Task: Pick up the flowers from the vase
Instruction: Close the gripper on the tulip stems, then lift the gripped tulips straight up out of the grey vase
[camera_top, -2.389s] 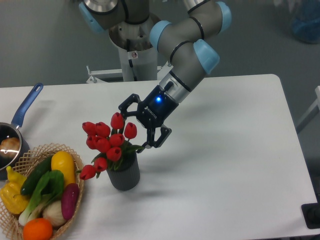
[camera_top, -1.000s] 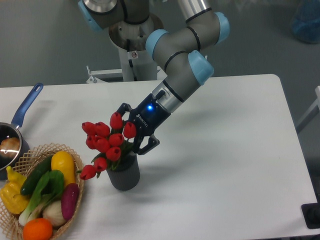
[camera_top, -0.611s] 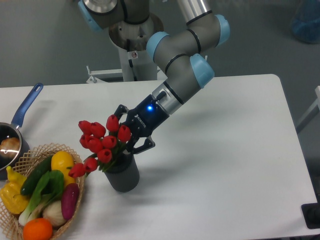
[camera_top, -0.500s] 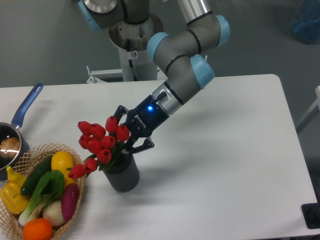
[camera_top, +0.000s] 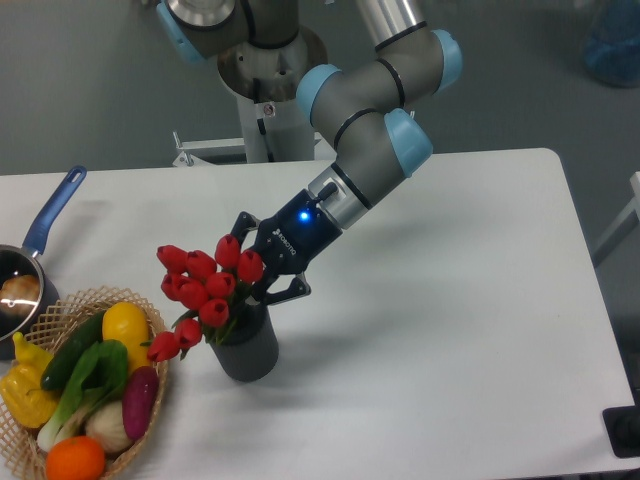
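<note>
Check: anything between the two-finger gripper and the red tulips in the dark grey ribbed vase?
Nothing visible. The black two-finger gripper is already at the bunch of red tulips, fingers around the stems just above the rim of the dark grey ribbed vase. Whether it is clamped cannot be told.

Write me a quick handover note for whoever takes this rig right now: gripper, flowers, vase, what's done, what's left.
Gripper: fingers around the bunch's right side just above the vase rim; whether it is gripping cannot be told.
Flowers: in the vase, leaning left toward the wicker basket.
Vase: upright on the table, beside the basket.
Done: approach to the stems.
Left: confirm the grip, lift the flowers clear of the vase.
</note>
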